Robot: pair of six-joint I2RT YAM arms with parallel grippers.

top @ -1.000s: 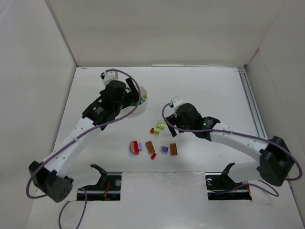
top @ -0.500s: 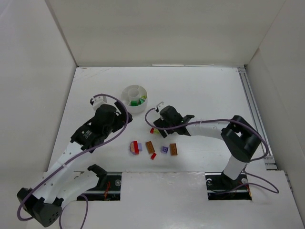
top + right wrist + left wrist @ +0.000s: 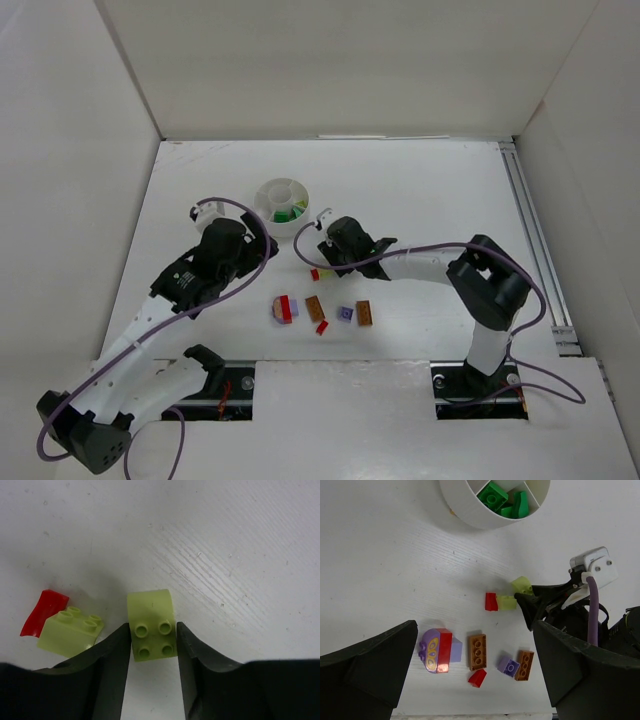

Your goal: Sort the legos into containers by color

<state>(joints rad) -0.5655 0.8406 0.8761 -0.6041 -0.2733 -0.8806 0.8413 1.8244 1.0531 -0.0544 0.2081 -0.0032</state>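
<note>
The right gripper [image 3: 153,630] clasps the pale yellow brick [image 3: 151,625], studs up, squarely between its fingers; the left gripper [image 3: 475,630] hangs released, empty, farther off.

No writing or numbers can be read anywhere.

Robot lab test cell. A white desk [image 3: 420,190] is boxed in by plain white panels: far panel [image 3: 340,70], left panel [image 3: 60,200], right panel [image 3: 600,200]. Two black-and-white arms are mounted at the near edge, the left arm [image 3: 150,310] and the right arm [image 3: 430,265], beside black brackets [image 3: 208,358]. Purple cables [image 3: 237,203] loop loose over them. An aluminium rail [image 3: 530,230] runs along the desk's right side. The props are toy legos [image 3: 315,308] and a divided white tub [image 3: 262,200]. The right wrist camera sees a pale green lego [image 3: 151,630] close up on a scuffed, scratched white surface.
</note>
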